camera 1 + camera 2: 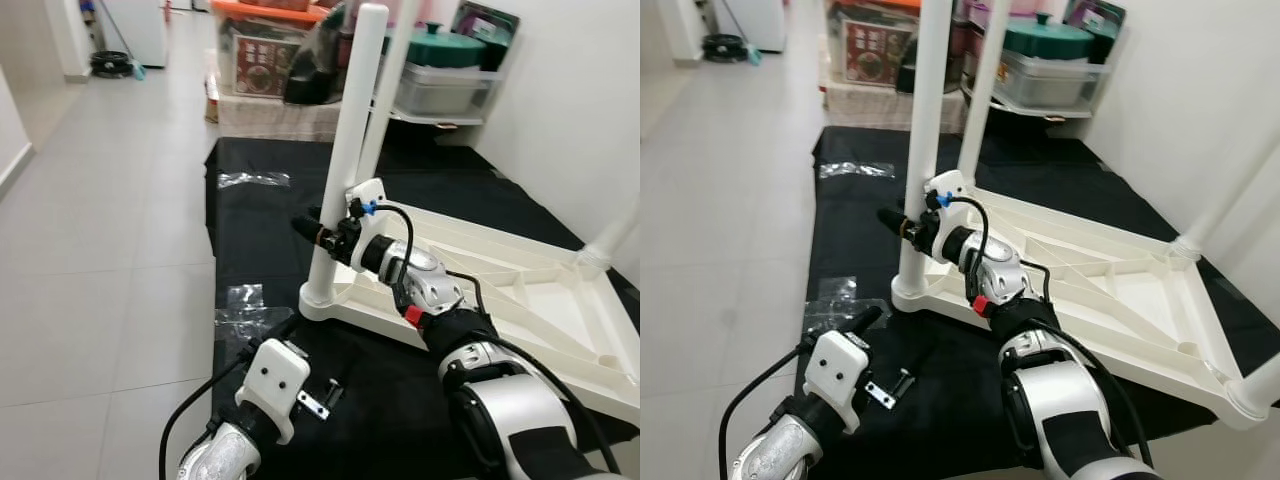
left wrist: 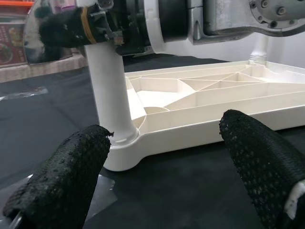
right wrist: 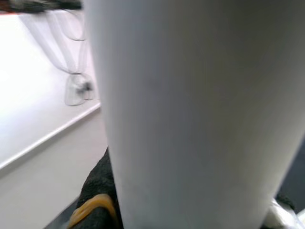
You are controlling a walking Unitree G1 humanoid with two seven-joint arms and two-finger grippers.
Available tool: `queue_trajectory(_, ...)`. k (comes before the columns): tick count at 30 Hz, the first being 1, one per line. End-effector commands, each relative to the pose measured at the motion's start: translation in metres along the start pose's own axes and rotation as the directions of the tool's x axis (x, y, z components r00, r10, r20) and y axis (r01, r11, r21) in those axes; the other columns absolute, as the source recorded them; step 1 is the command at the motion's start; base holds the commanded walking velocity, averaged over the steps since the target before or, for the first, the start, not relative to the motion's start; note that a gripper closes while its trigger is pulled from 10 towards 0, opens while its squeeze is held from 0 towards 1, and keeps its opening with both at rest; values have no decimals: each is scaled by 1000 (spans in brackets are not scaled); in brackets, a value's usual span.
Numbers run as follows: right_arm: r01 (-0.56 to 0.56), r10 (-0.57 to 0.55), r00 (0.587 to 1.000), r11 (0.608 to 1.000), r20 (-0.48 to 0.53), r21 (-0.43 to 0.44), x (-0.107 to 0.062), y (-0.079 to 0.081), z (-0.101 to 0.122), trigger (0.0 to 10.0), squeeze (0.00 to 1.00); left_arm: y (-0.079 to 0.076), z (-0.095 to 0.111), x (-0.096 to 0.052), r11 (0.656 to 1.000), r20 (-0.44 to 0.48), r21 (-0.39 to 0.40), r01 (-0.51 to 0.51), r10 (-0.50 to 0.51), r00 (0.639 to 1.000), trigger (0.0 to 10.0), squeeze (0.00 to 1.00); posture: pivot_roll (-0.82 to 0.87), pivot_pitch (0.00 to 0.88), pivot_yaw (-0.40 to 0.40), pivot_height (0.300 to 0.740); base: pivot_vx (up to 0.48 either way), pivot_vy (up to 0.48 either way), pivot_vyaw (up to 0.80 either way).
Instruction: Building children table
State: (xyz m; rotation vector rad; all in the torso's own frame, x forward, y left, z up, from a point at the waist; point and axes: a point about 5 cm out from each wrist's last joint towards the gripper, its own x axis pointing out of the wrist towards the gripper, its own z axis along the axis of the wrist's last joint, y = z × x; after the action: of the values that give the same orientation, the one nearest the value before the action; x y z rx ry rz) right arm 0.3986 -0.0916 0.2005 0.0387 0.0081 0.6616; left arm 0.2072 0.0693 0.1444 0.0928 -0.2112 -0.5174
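The left gripper [image 2: 157,176], nearest the camera at six o'clock, hangs released above the black cloth mat [image 1: 260,215], near a small metal bracket [image 1: 312,404]. At twelve o'clock the right gripper [image 1: 318,232] is clenched around the white round plastic table leg [image 1: 345,150], standing upright in the near corner socket of the upside-down white ribbed plastic tabletop [image 1: 520,300]. To seat the leg well, it should probably stay vertical while twisted, the left gripper steadying the tabletop's rim.
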Motion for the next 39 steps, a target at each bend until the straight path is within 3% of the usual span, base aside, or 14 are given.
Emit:
queue_trajectory(1, 215, -215, 973, 976, -77, -8, -9, -22, -8, 0, 0, -1, -2, 0, 1000, -6, -1, 11, -11, 1000, 10000, 0, 98, 18, -126, 740, 0, 0, 0)
queue_trajectory(3, 346, -346, 933, 938, -100, -22, -11, -27, -12, 0, 0, -1, -2, 0, 1000, -7, -1, 13, -13, 1000, 10000, 0, 98, 19, -124, 740, 0, 0, 0)
queue_trajectory(5, 550, -546, 830, 835, -115, 6, -15, -29, -20, 0, 0, -1, -2, 0, 1000, -8, 0, 14, -14, 1000, 10000, 0, 102, 19, -125, 740, 0, 0, 0)
queue_trajectory(6, 550, -546, 830, 835, -115, 6, -15, -29, -20, 0, 0, -1, -2, 0, 1000, -8, 0, 14, -14, 1000, 10000, 0, 102, 19, -125, 740, 0, 0, 0)
queue_trajectory(11, 775, -770, 632, 625, -88, 94, -22, -25, -21, 0, 0, 0, -2, 1, 1000, -8, 2, 13, -13, 1000, 10000, 0, 102, 20, -125, 740, 0, 0, 0)
queue_trajectory(15, 803, -800, 594, 584, -83, 119, -21, -20, -19, 0, 0, 0, -2, 0, 1000, -8, 2, 14, -14, 1000, 10000, 0, 98, 20, -125, 740, 0, 0, 0)
queue_trajectory(16, 803, -802, 592, 578, -82, 145, -20, -16, -18, 7686, 0, -1, -2, 0, 1000, -8, 1, 14, -14, 1000, 10000, 0, 96, 23, -124, 740, 0, 0, 0)
queue_trajectory(17, 794, -792, 605, 594, -77, 127, -18, -14, -17, 10000, 0, -1, -2, 0, 1000, -8, 1, 14, -14, 1000, 10000, 0, 96, 23, -124, 740, 0, 0, 0)
queue_trajectory(18, 787, -785, 615, 606, -74, 114, -17, -12, -17, 10000, 67, -1, -2, 0, 1000, -8, 1, 14, -14, 1000, 10000, 0, 96, 20, -125, 740, 0, 0, 0)
queue_trajectory(19, 749, -751, 659, 649, -41, 132, -15, -8, -15, 10000, 1000, -1, -2, 1, 1000, -8, 0, 14, -14, 1000, 10000, 0, 95, 20, -126, 740, 0, 0, 0)
queue_trajectory(21, 721, -727, 687, 678, -16, 143, -14, -6, -13, 10000, 1000, -1, -2, 1, 1000, -8, 0, 14, -14, 1000, 10000, 0, 95, 20, -126, 740, 0, 0, 0)
queue_trajectory(24, 752, -757, 651, 653, 57, 89, -24, -8, -10, 10000, 1000, -1, -2, 1, 1000, -10, -1, 14, -14, 1000, 10000, 0, 92, 21, -125, 740, 0, 0, 0)
queue_trajectory(25, 765, -768, 636, 640, 75, 68, -28, -9, -10, 10000, 0, -1, -2, 1, 1000, -11, -1, 14, -14, 1000, 10000, 0, 92, 21, -125, 740, 0, 0, 0)
queue_trajectory(39, 726, -726, 687, 688, -39, -15, -64, 3, -63, 10000, 0, 6, -6, 1, 999, -37, -50, -16, 14, 999, 10000, 0, 83, 5, -115, 740, 0, 0, 0)
